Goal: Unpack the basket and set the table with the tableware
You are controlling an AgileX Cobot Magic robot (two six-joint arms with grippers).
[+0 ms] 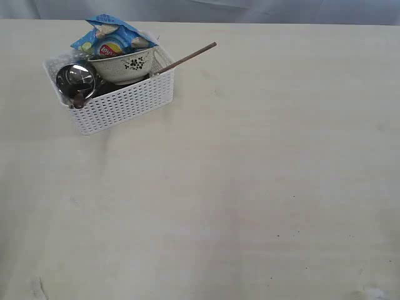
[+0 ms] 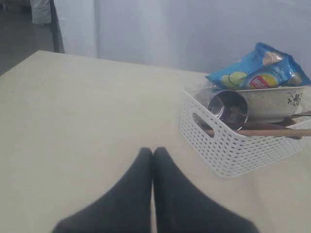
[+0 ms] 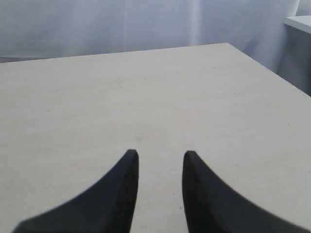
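Note:
The white lattice basket (image 1: 122, 103) stands at the far left of the cream table (image 1: 250, 187). Inside it sit a cream floral bowl (image 1: 125, 64), a steel cup (image 1: 75, 78) lying on its side and brown chopsticks (image 1: 187, 58) that poke out over the right rim. The left wrist view shows the same basket (image 2: 233, 145), bowl (image 2: 277, 102), cup (image 2: 228, 108) and chopsticks (image 2: 272, 132). My left gripper (image 2: 153, 151) is shut and empty, short of the basket. My right gripper (image 3: 159, 155) is open over bare table, holding nothing. Neither arm shows in the exterior view.
A blue chip bag (image 1: 112, 36) lies on top of the bowl at the back of the basket, also visible as the chip bag (image 2: 260, 68) from the left wrist. A pale curtain (image 3: 146, 24) hangs behind the table's far edge.

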